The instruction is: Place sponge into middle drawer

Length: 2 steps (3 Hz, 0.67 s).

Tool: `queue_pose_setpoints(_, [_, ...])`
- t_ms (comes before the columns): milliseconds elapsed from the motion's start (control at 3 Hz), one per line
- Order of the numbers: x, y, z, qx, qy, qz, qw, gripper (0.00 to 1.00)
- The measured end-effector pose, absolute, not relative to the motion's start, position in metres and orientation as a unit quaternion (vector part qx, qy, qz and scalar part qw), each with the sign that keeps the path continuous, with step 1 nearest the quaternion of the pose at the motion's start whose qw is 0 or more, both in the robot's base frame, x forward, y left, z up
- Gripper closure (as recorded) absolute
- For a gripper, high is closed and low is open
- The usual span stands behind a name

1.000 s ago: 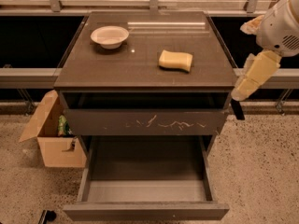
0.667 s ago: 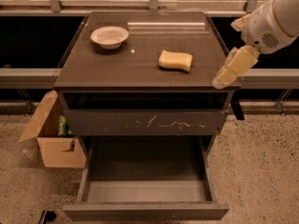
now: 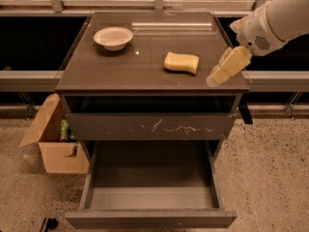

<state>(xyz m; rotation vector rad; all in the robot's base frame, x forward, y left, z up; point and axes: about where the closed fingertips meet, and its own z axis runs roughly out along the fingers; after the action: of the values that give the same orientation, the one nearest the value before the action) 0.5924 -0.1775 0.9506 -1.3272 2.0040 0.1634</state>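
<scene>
Nothing done yet: pale yellow soft sponge (image 3: 181, 63) on dark tabletop (image 3: 120, 69), claw (image 3: 214, 79) empty nr it (gap unclear); wide grey-brown middle drawer (image 3: 149, 197) open & rdy.

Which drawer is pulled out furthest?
The lower drawer, plain-fronted, its grey floor showing; the scratched drawer above sits further back. The gripper hovers right of the sponge.

We're seeing a chunky, rounded white arm (image 3: 282, 16) with a small dotted grille (image 3: 262, 42) and a pale yellow gripper (image 3: 216, 77) at about 2 o'clock.
</scene>
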Motion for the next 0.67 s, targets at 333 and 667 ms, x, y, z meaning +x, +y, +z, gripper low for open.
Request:
queue_pose_setpoints(333, [0.609,-0.173,0.938,-0.499,0.775,0.084,0.379,0.0])
queue_pose_setpoints(667, [0.636,-0.165,0.922,-0.478,0.772,0.115,0.404,0.0])
